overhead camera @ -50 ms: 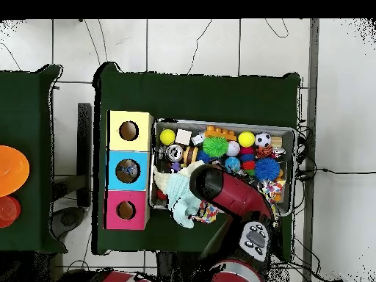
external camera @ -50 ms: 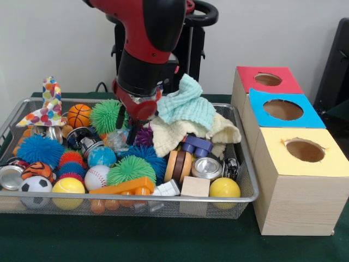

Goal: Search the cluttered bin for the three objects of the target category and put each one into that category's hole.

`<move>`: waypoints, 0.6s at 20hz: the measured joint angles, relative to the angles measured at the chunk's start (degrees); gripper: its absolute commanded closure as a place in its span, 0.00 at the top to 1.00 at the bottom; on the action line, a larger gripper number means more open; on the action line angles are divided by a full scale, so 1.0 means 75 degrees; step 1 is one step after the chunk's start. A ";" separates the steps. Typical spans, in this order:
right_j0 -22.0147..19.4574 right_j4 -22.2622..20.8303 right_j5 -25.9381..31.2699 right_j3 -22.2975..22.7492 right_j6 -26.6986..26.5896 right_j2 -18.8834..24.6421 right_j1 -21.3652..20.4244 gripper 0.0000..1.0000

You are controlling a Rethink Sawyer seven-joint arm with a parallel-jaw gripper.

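**Tool down in the middle of the bin, clutter all around**

Wire bin [external camera @ -50 ms: 244,164] sits on the green surface [external camera @ -50 ms: 136,240]. Along its near edge: soccer ball [external camera @ -50 ms: 34,184], yellow tennis ball [external camera @ -50 ms: 68,186], baseball [external camera @ -50 ms: 97,176], orange plastic piece [external camera @ -50 ms: 126,186], wooden block [external camera @ -50 ms: 195,187], yellow ball [external camera @ -50 ms: 224,188]. Just behind them: green spiky ball [external camera @ -50 ms: 130,168], silver can [external camera @ -50 ms: 206,167], blue spiky ball [external camera @ -50 ms: 39,149]. Right of the bin, touching in a row near to far: yellow box [external camera @ -50 ms: 294,185], blue box [external camera @ -50 ms: 278,114], red box [external camera @ -50 ms: 262,82], each with a round hole on top.

Tool [external camera @ -50 ms: 130,131] reaches down mid-bin, tips among the spiky balls; fingers look slightly spread, nothing visibly pinched. Cream cloth [external camera @ -50 ms: 218,131] and mint cloth [external camera @ -50 ms: 188,103] are heaped just right of it. Toward the far edge: second green spiky ball [external camera @ -50 ms: 104,115], basketball [external camera @ -50 ms: 79,115], colourful dotted cone [external camera @ -50 ms: 48,103] at the far left corner.

Target category can't be told.
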 measured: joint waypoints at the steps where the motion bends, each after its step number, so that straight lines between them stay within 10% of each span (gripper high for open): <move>1: -0.0048 -0.0028 -0.0016 -0.0001 0.0000 0.0000 -0.0008 1.00; 12: -0.0741 -0.0445 -0.0211 0.0001 0.0000 0.0086 -0.0010 1.00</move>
